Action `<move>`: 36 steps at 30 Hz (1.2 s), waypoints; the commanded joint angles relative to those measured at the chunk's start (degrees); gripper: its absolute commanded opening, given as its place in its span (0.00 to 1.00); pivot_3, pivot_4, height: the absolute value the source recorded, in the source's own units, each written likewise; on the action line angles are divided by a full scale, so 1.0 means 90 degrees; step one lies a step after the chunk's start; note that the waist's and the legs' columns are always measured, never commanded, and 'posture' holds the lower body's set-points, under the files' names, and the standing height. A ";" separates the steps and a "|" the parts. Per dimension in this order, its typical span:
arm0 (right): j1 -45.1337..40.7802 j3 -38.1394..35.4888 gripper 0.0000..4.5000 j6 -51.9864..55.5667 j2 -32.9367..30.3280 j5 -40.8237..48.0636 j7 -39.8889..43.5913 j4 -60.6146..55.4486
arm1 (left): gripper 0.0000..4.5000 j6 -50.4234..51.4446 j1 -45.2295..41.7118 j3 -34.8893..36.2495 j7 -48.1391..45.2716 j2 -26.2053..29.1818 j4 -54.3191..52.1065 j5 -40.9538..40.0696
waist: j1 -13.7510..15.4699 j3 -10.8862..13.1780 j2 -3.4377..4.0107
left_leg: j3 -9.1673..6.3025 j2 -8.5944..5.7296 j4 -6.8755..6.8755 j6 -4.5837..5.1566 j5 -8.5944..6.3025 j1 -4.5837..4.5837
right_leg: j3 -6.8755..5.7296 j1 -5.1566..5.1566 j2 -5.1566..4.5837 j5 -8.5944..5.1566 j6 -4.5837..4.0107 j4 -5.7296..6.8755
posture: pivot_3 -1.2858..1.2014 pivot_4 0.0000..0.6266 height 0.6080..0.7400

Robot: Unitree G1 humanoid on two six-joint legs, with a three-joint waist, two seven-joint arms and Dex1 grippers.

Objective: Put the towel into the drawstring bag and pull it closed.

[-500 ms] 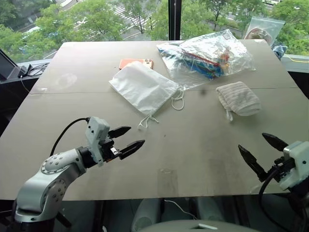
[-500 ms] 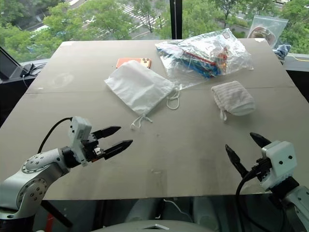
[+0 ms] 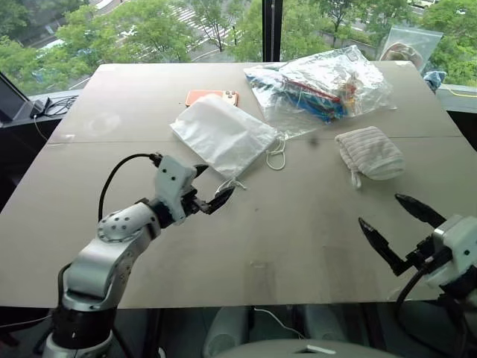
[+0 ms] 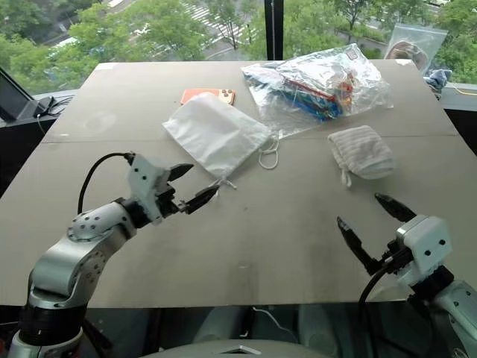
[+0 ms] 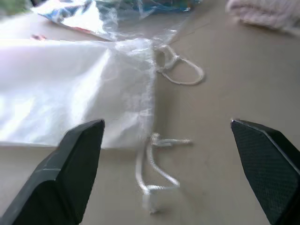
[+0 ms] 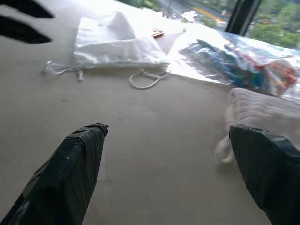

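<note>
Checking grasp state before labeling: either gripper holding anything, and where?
Nothing held. Left gripper is open near the bag's cords; right gripper is open short of the towel.

Left arm: you have it bent at the elbow and reaching forward over the table, forearm angled inward.
Left gripper [image 3: 212,189]: your jaws stand wide apart, fingers pointing forward and slightly down, nothing between them.
Left fingers [image 5: 70,173]: both black, both bare of contact in the wrist view.
Right arm: you hold it low at the near right edge, wrist turned inward.
Right gripper [image 3: 395,222]: jaws spread wide, fingers level and pointing forward-left, holding nothing.
Right fingers [image 6: 65,180]: clear of the surface.
</note>
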 commanded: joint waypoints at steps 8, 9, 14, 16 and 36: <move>0.0570 0.0493 1.00 -0.0507 0.0144 -0.0379 0.0072 -0.0451 | 0.99 -0.0355 -0.1791 -0.2666 0.1425 -0.1052 0.2091 0.3991 | -0.0088 -0.0005 -0.0011 | 0.0008 0.0001 0.0001 -0.0001 0.0001 -0.0014 | -0.0006 -0.0019 0.0005 0.0000 0.0002 0.0004 | 0.52 0.24 1.00; 0.0612 0.0491 1.00 -0.0514 0.0190 -0.0384 0.0018 -0.0474 | 0.99 -0.0490 -0.1883 -0.2724 0.1604 -0.1156 0.2324 0.4214 | -0.0103 -0.0005 -0.0011 | 0.0009 0.0001 0.0001 -0.0001 0.0001 -0.0016 | -0.0005 -0.0022 0.0005 0.0000 0.0002 0.0005 | 0.52 0.24 1.00; 0.0762 0.0531 1.00 -0.0491 0.0336 -0.0486 -0.0161 -0.0596 | 0.99 -0.1030 -0.1981 -0.2689 0.1994 -0.1532 0.2973 0.4613 | -0.0088 -0.0005 -0.0012 | 0.0010 0.0002 0.0005 -0.0003 0.0002 -0.0020 | -0.0003 -0.0026 -0.0004 0.0000 0.0002 0.0005 | 0.52 0.24 1.00; 0.0772 0.0490 1.00 -0.0454 0.0365 -0.0462 -0.0227 -0.0634 | 0.99 -0.1169 -0.2012 -0.2704 0.2121 -0.1581 0.3230 0.4833 | -0.0086 -0.0004 -0.0012 | 0.0006 0.0002 0.0006 -0.0008 0.0006 -0.0024 | -0.0003 -0.0026 -0.0005 0.0000 0.0003 0.0003 | 0.52 0.24 1.00; 0.0627 0.0861 1.00 -0.0497 0.0496 -0.0644 -0.0535 -0.0417 | 0.70 -0.0663 -0.2474 -0.2046 0.2281 -0.2371 0.4503 0.5319 | -0.0065 -0.0005 -0.0013 | -0.0006 -0.0002 0.0025 -0.0028 0.0017 -0.0043 | -0.0013 -0.0034 -0.0006 0.0000 0.0003 0.0008 | 0.52 0.24 1.00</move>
